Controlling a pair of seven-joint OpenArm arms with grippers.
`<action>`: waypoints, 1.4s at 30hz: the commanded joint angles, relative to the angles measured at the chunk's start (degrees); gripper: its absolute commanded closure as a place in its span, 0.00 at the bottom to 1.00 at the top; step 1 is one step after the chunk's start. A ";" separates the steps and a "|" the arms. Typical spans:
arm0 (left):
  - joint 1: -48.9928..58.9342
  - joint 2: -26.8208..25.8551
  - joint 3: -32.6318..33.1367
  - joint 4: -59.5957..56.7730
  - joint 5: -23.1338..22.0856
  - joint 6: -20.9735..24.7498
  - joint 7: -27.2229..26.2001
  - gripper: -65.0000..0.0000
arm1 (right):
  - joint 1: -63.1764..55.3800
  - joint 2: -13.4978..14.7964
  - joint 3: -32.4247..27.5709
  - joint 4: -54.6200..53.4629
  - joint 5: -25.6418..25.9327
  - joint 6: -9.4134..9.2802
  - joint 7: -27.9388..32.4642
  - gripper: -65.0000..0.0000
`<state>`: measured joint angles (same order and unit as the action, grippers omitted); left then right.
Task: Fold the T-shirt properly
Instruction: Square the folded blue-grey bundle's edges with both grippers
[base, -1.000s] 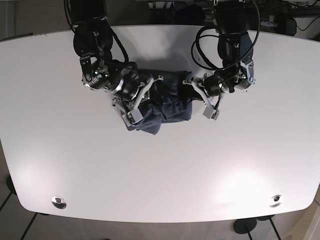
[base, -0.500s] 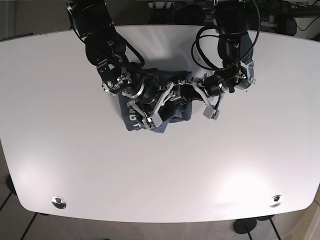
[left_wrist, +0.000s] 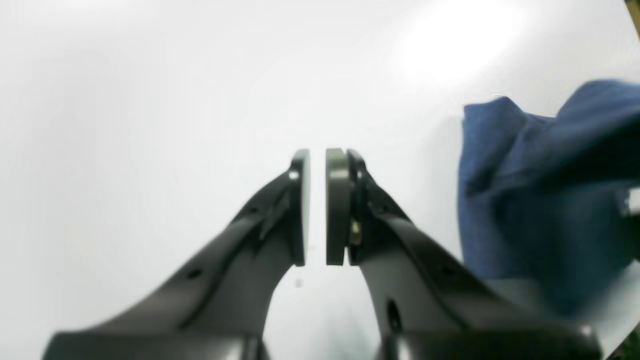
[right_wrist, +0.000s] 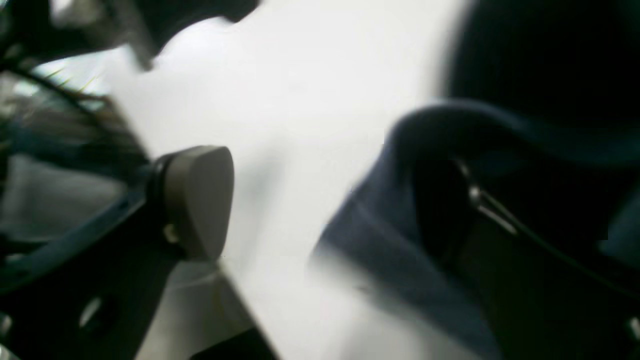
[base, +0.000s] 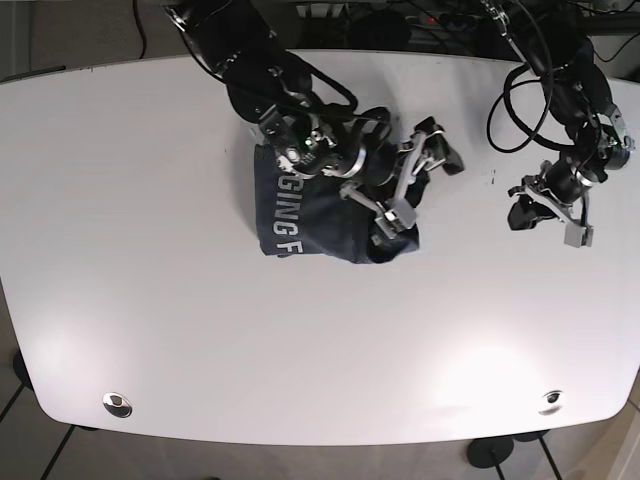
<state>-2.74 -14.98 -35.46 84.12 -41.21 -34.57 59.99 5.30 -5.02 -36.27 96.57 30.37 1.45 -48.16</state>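
Two claws, one T-shirt, one desk. The left claw (left_wrist: 317, 207) has its pads drawn nearly together, a thin slit of white between them, nothing pinched; in the base view it hangs over bare desk (base: 150, 330) at that view's right, well apart from the cloth. The right claw (base: 418, 180) is spread wide across the right-hand edge of the T-shirt (base: 310, 210); in its wrist view one grey pad (right_wrist: 197, 200) stands clear over white surface, and the opposite finger is dark and sunk in among the navy folds, too blurred to say whether it presses cloth. The navy T-shirt lies bunched at the desk's upper middle, white lettering showing on its left part, its right part partly hidden under the right arm. Both wrist views are soft and smeared.
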 joint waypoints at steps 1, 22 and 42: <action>1.03 -1.68 0.17 1.47 -1.56 -0.38 -1.22 0.94 | 1.16 -1.01 0.45 0.96 0.79 0.35 1.52 0.18; 10.00 6.41 30.23 17.20 -0.59 0.06 -1.39 0.94 | 8.99 12.27 25.94 -12.66 0.79 0.35 3.28 0.96; -16.20 3.42 28.47 -24.64 6.09 -0.03 -11.68 0.94 | -2.44 20.09 20.67 -12.75 0.79 6.59 17.44 0.96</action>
<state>-17.80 -11.03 -6.96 58.65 -34.72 -34.68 48.77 1.69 14.48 -15.86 82.59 30.87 7.75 -31.73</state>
